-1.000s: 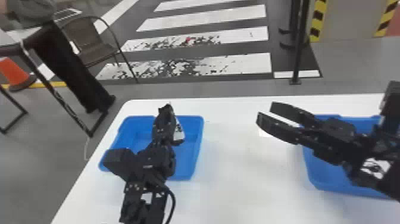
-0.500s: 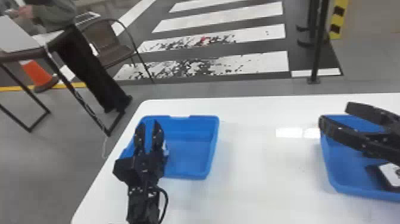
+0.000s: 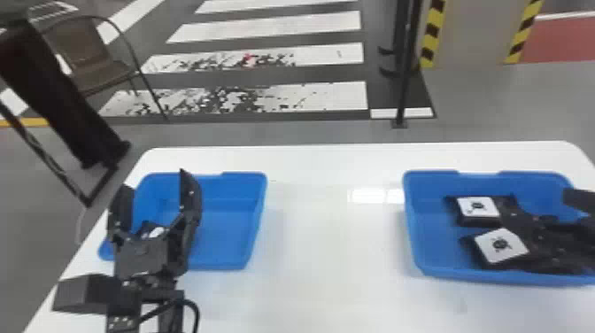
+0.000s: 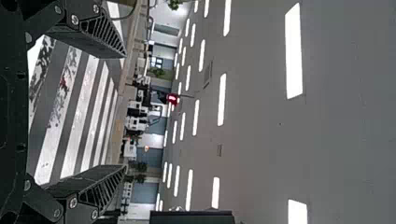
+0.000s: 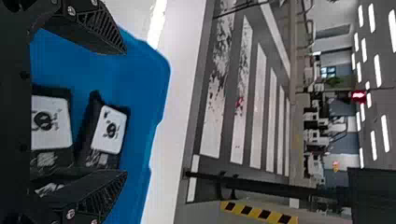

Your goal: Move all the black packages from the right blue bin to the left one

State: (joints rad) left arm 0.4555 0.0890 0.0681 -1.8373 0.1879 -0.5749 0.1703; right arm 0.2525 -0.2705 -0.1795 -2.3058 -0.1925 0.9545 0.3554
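In the head view my left gripper [image 3: 155, 195] stands open above the left blue bin [image 3: 230, 221]. Low between its fingers, a black package [image 3: 146, 229] with a white patch shows partly in that bin. Two black packages [image 3: 479, 210] with white labels lie side by side in the right blue bin [image 3: 411, 221]. My right gripper [image 3: 540, 203] is over that bin's right part, partly covering them. The left wrist view has the left gripper [image 4: 125, 112] apart and holding nothing. Seen from the right wrist, the right gripper [image 5: 126, 112] is open, with a package [image 5: 109, 130] beyond its fingers.
Both bins stand on a white table [image 3: 327, 230], with a wide stretch of tabletop between them. Beyond the far edge are a dark post [image 3: 403, 66] and a chair [image 3: 93, 57] on the floor.
The left gripper's fingers have spread apart, and the package once at them lies lower in the left bin. My right gripper has moved right, farther over its bin. The head view has shifted right.
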